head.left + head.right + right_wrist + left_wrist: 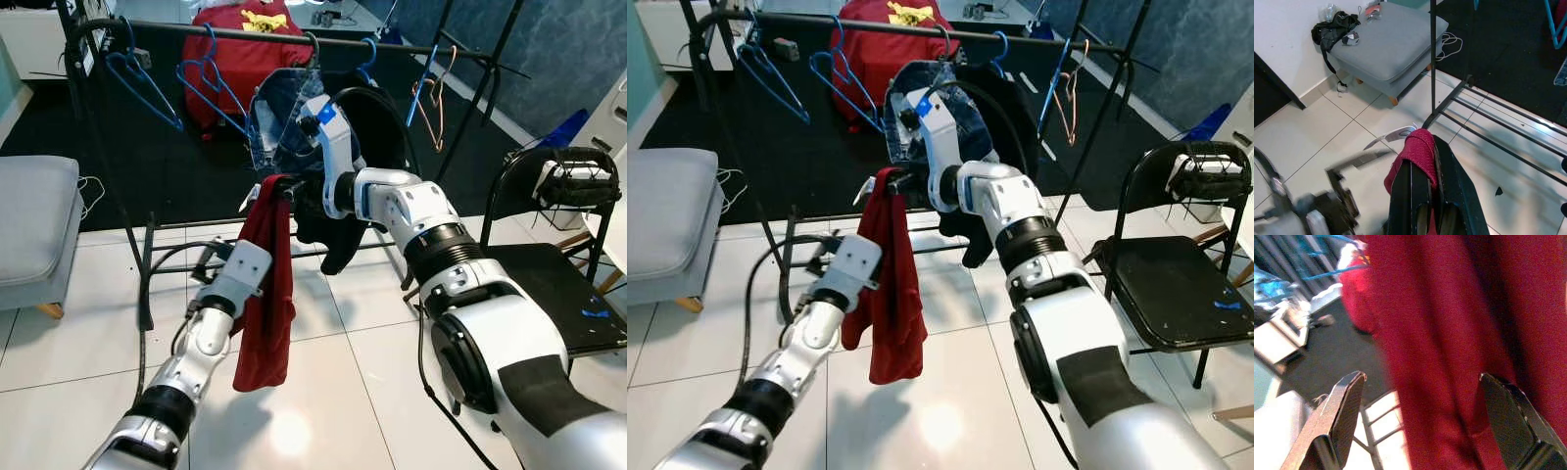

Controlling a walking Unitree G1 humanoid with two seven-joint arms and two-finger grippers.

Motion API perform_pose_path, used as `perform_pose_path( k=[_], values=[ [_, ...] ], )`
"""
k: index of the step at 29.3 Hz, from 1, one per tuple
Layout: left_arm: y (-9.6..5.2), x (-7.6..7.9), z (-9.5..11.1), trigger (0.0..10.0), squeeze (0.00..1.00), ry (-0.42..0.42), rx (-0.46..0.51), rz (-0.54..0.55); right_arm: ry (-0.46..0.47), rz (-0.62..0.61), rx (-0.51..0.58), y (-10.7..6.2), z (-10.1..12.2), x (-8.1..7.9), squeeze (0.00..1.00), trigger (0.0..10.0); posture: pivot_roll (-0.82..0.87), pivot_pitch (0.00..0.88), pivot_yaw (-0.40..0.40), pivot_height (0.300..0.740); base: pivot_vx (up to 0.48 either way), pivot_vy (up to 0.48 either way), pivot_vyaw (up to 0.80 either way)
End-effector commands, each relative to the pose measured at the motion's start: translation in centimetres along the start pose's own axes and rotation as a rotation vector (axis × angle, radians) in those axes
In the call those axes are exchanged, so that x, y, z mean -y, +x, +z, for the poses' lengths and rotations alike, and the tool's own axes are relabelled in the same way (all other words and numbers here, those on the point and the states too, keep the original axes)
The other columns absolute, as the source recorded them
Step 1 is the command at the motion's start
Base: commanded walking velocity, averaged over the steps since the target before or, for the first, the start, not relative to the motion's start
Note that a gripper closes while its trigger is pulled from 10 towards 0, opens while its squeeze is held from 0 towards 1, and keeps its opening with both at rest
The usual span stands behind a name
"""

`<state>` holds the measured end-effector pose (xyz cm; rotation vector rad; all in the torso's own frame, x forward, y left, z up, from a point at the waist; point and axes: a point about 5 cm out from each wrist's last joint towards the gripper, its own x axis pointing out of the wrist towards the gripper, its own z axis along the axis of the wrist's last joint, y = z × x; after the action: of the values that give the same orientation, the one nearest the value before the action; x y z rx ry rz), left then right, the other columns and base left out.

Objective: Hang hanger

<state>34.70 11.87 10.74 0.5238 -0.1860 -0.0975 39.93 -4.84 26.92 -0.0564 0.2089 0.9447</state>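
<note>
On your far left sits a grey padded stool (34, 230), against the white tiled floor (333, 333). Just past it the black clothes rack (147, 274) rises, its top rail (1019, 39) carrying blue hangers (147, 83) at the left end, a red shirt (235, 44) behind them, and a denim garment (906, 122) near the middle.

Your left gripper (1422, 423) is raised in front of the rack's lower bars, its two black fingers (1347, 409) spread wide apart and holding nothing; the hanging red cloth lies between and just beyond them in the left wrist view (whether the fabric touches a pad cannot be told).

That red garment (265, 304) is the thing to watch: it droops in a long fold below the rail, in front of the denim garment, with a white tag (1393, 134) beside its top. Your right gripper (1422, 169) is clamped on the top of it, fingers pressed together with the red fabric bunched over them. No hanger can be made out inside the cloth.

Further right, an orange hanger (431, 103) and another blue hanger (997, 49) hang on the rail, and a black folding chair (549, 284) stands on the tiles at your right, with a black wire basket (1210, 176) on it.
</note>
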Motion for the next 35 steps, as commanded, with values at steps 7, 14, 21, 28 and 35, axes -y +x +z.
perform_pose_path(
  k=[7, 14, 21, 28, 35],
  values=[
    [-0.3, -1.0, -1.7, 10.0, 0.00, 0.065, -0.095, 0.056, -0.007, 0.045, 0.065, -0.6, 1.6, 0.0, 0.00, 0.0, -0.10, 0.089, -0.129, 0.740, 0.000, 0.000, 0.00],
    [-0.3, -1.8, -2.2, 10.0, 0.00, 0.090, -0.114, 0.098, -0.003, 0.058, 0.067, -0.7, 1.5, -0.1, 0.00, 0.0, -0.10, 0.096, -0.125, 0.740, 0.000, 0.000, 0.00],
    [-0.2, -2.6, -2.5, 0.0, 0.00, 0.111, -0.120, 0.127, 0.003, 0.064, 0.072, -0.7, 1.5, -0.2, 0.00, 0.0, -0.10, 0.100, -0.120, 0.740, 0.000, 0.000, 0.00],
    [-0.3, -3.5, -2.8, 0.0, 0.00, 0.108, -0.121, 0.140, 0.010, 0.054, 0.072, -0.8, 1.2, 0.1, 0.00, 0.0, -0.10, 0.102, -0.119, 0.740, 0.000, 0.000, 0.00],
    [-0.9, -4.9, -3.7, 0.0, 0.00, 0.100, -0.139, 0.157, 0.012, 0.041, 0.067, -1.0, 0.8, 0.4, 0.00, 0.0, -0.09, 0.101, -0.117, 0.740, 0.000, 0.000, 0.00]
  ],
)
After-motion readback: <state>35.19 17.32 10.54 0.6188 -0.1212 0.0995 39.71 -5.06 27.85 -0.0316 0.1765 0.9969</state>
